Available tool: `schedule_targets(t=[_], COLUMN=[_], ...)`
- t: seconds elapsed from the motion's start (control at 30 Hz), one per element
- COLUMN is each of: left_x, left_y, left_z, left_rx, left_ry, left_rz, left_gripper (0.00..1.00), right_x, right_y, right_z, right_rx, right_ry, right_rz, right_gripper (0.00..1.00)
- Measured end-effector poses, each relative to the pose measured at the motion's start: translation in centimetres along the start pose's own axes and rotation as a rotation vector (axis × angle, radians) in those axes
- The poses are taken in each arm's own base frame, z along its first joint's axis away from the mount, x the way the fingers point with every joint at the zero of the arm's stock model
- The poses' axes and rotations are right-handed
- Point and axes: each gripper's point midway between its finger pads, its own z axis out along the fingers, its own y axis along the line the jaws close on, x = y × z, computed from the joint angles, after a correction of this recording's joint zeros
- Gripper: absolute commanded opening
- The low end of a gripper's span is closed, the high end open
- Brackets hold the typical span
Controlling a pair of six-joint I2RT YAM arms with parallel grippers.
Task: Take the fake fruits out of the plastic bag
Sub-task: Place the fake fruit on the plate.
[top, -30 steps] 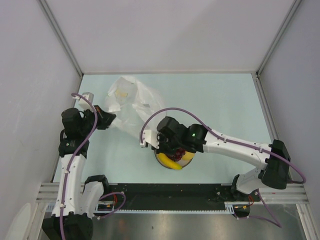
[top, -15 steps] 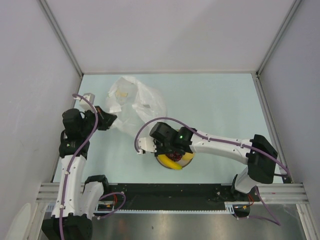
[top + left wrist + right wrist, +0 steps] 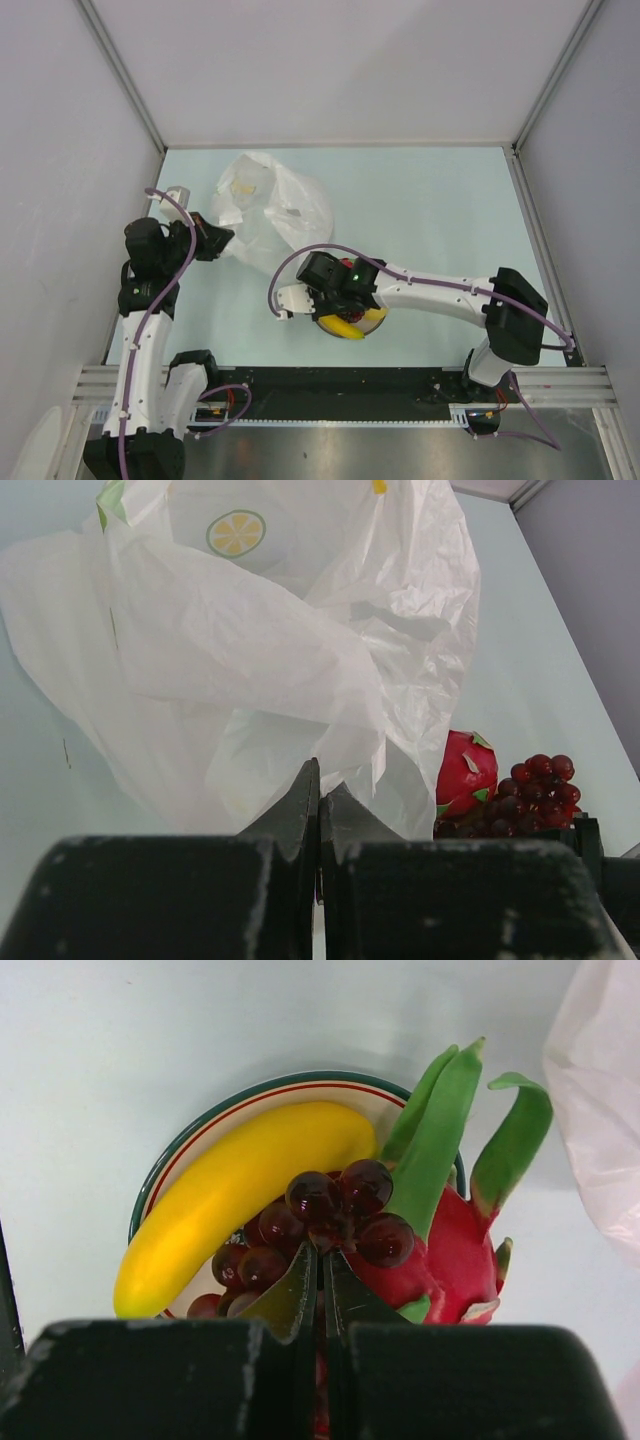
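close to the near edge of the tabletop (image 3: 430,200), about midway along it, sits a round plate (image 3: 190,1135) with a green and red rim. four of the fake fruits lie in it. a yellow banana (image 3: 240,1195) runs along one side. a bunch of dark red grapes (image 3: 330,1215) sits in the middle, touching the banana. a red fruit (image 3: 450,1250) with long green leaves is pressed against the grapes on the other side.

the right arm (image 3: 440,290) reaches in from the near right corner. the right jaws point down over the plate, closed to a thin slit, with their tips right at the top of the grapes. whether they pinch the bunch or only touch it i cannot tell.

further back, by the left edge, is the left arm (image 3: 140,320). the left jaws are clamped tight on a fold at the nearer edge of the plastic bag (image 3: 250,650). the bag is thin, crinkled and translucent white, and lies slumped toward the far left corner, just beyond the plate. a lemon-slice print (image 3: 237,533) shows on its far part. what it holds i cannot tell through the film.
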Motion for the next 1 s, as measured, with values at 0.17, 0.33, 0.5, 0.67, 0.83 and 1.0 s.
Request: schedule_targets(t=[0.17,0.33,0.5,0.67,0.83,1.0], left_x=[0.0,0.0,0.0,0.0,0.0,-0.5], left_y=[-0.1,-0.1,-0.2,-0.2,-0.2,-0.3], left_z=[0.0,0.0,0.0,0.0,0.0,0.4], left_rx=[0.002,0.005,0.007,0.007,0.007,0.021], left_ry=[-0.002,0.000,0.000,0.000,0.000,-0.015], left_rz=[0.002,0.002,0.002,0.002,0.003,0.015], left_gripper=[0.00,0.00,0.00,0.00,0.00,0.01], right_x=[0.5,0.8,0.7,0.7,0.7,0.2], right_y=[0.1,0.1,0.0,-0.1,-0.2,-0.7], right_z=[0.8,1.3,1.3,1.3,1.2,0.1], right_rx=[-0.003,-0.003,0.003,0.017,0.031,0.056], right_ry=[0.026,0.043,0.045,0.055,0.064,0.040], right_rz=[-0.015,-0.030,-0.044,-0.058,-0.062,-0.020], right_gripper=[0.01,0.34,0.48,0.50,0.57,0.70])
